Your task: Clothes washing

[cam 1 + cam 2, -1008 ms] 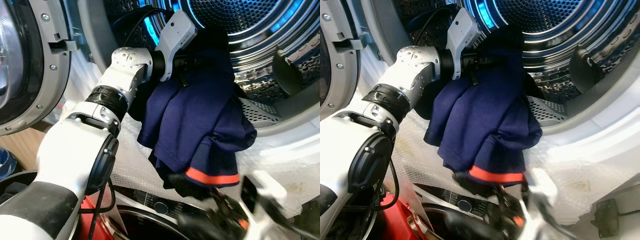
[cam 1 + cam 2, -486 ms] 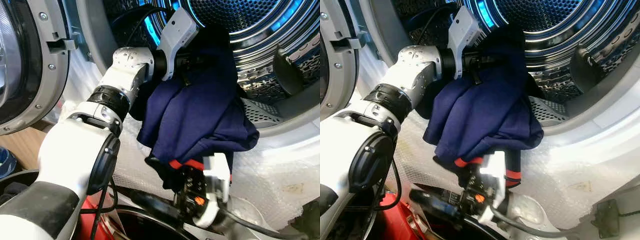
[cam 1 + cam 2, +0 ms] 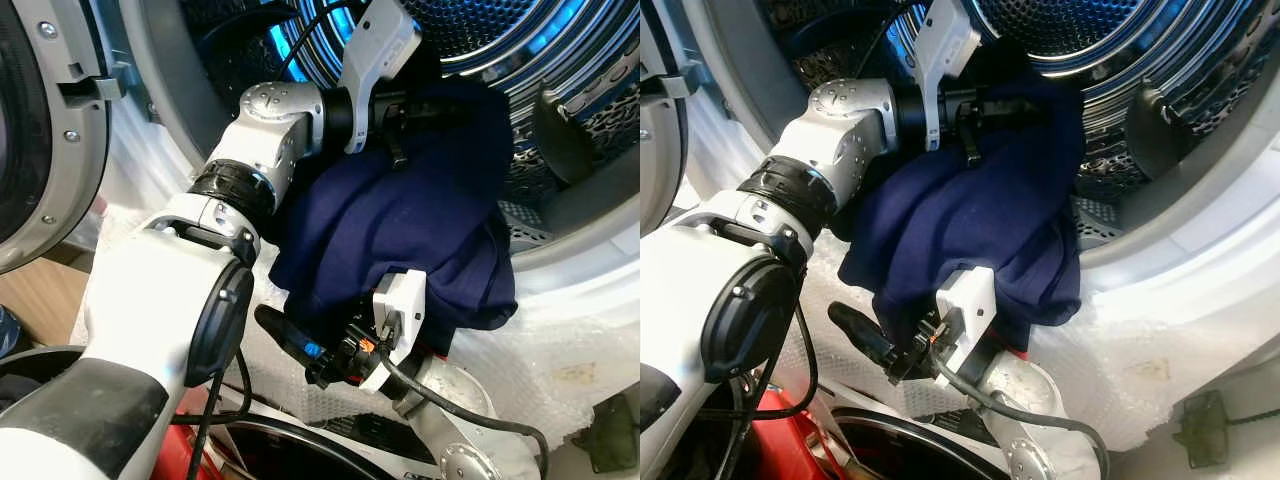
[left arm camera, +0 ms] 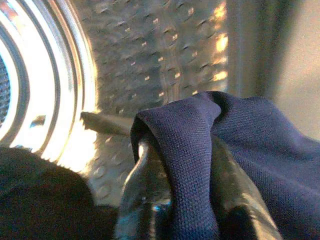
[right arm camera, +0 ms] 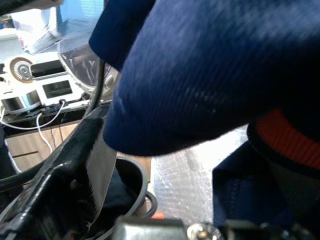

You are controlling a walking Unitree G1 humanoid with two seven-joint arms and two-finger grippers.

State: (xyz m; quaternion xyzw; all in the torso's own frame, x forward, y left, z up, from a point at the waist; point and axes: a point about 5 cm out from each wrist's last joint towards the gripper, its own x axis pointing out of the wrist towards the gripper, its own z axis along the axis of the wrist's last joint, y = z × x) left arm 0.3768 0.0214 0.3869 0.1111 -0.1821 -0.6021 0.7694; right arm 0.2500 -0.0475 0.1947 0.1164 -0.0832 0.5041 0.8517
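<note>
Pinching the navy garment (image 3: 400, 230) in our left tool (image 4: 175, 200), we are carrying it into the drum (image 3: 560, 60) ahead, while our right tool (image 3: 300, 345), spread beneath the hanging hem, is pushing the slack toward the drum.

Left gripper (image 3: 440, 100) fingertips buried under the garment (image 3: 410, 230). Right gripper (image 3: 300, 345): one finger (image 3: 280, 330) visible, its partner hidden beneath the hem. Drum (image 3: 560, 60) cut by the frame edge beyond the left gripper.
</note>
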